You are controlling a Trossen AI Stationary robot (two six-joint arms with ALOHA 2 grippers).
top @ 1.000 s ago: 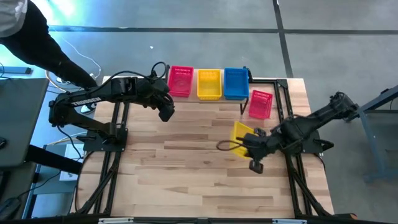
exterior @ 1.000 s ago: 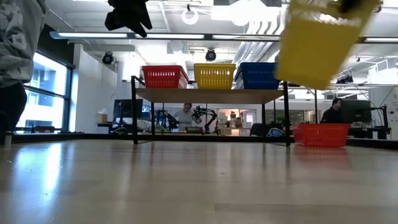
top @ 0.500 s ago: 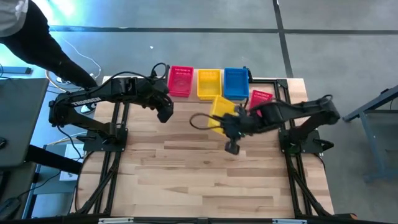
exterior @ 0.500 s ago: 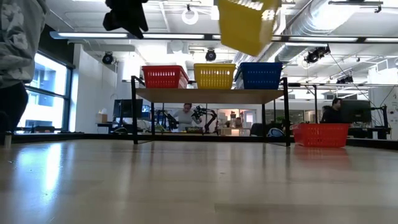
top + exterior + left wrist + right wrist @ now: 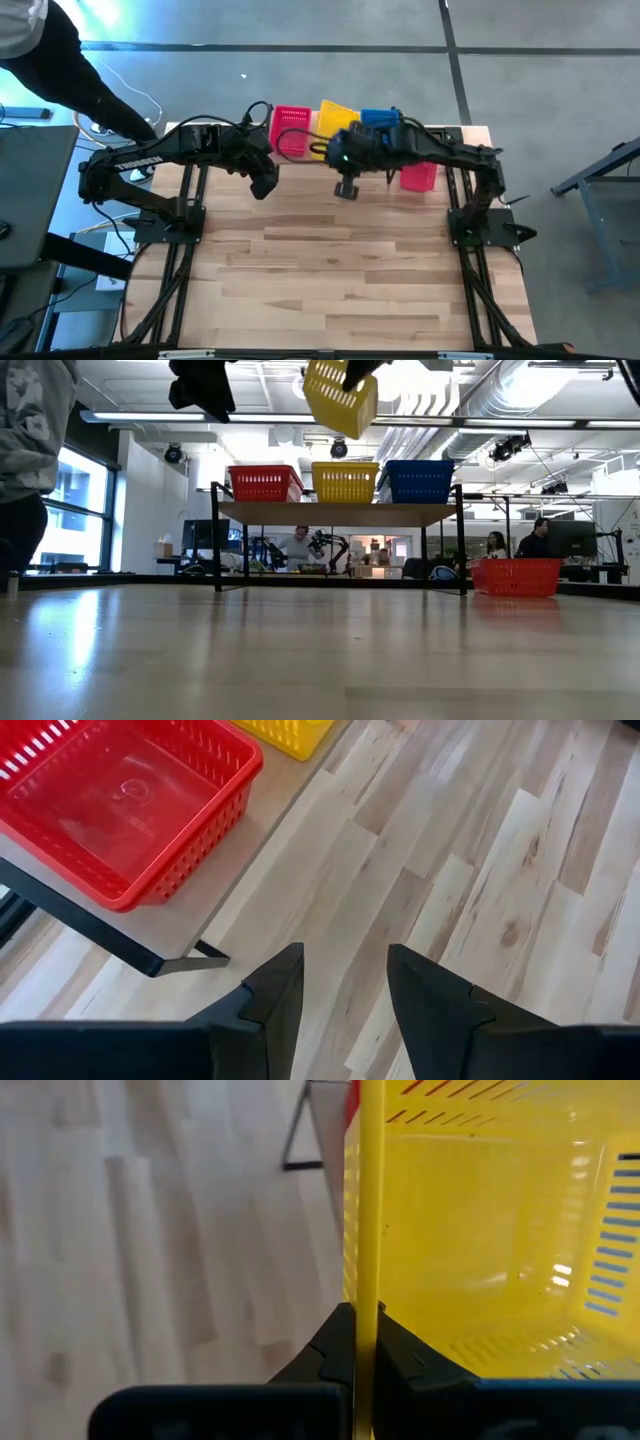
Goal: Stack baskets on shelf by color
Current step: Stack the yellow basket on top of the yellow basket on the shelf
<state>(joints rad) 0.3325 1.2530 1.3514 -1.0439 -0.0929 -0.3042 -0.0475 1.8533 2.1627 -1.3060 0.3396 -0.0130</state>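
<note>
Baskets are sorted by colour on the shelf (image 5: 340,513): the right hand (image 5: 360,1342) pinches one wall of a yellow basket (image 5: 341,398), tilted above the yellow stack (image 5: 345,481), likely to nest it. A red basket (image 5: 516,576) waits beside the shelf on the table (image 5: 330,270). The left hand (image 5: 345,995), spread and empty, hovers near the shelf's red end.

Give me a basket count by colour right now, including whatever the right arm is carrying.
Red: 2, one red basket on the shelf, one red basket on the table.
Yellow: 2, one yellow basket on the shelf, one yellow basket in the right gripper above the shelf.
Blue: 1, a blue basket on the shelf.
Total: 5 visible, though nested baskets may be hidden.
</note>
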